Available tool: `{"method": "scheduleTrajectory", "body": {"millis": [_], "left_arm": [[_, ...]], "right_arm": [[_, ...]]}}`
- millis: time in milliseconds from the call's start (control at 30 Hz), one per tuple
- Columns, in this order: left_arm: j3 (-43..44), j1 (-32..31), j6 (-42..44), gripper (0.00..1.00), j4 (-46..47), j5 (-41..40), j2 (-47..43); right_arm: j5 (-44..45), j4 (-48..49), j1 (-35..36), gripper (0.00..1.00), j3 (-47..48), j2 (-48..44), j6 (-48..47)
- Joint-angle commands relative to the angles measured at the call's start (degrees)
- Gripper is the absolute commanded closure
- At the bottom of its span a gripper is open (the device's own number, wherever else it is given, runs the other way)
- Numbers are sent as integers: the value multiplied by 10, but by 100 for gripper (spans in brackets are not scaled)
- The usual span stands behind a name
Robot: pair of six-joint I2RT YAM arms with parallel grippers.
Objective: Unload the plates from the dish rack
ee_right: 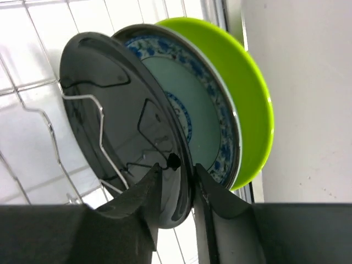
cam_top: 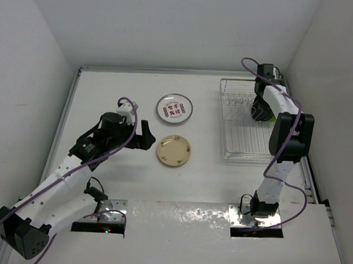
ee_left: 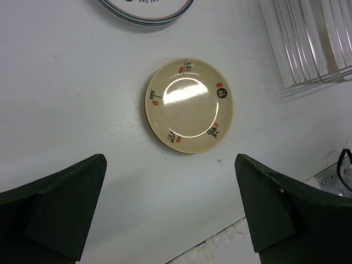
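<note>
Lab test booth: bare white walls [cam_top: 168, 27]

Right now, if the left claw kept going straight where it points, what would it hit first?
Probably the tan plate lying flat on the table: in the wrist view it sits ahead, between the fingers of the open left gripper. Depth is unclear.

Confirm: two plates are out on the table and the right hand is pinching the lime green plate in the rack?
No. The right hand pinches the black plate, not the lime green plate; the right wrist view shows it. Two plates, white plate and tan plate, are out on the table.
</note>
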Motion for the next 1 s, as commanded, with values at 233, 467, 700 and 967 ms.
{"method": "scheduleTrajectory", "body": {"millis": [233,467,700,967], "left_arm": [[6,-5,9,0,15,-6,2],[6,-4,7,0,14,-13,5],[9,6,6,0,13,-28,-7],[3,120,-12,0,70,82,-55]], "right_arm": [[17,51,3,93,3,-41,-11],[73,18,4,94,30,-77,20],[90,1,23,96,30,-173,57],[-94,-7,112,100,-63,-309,83]]}}
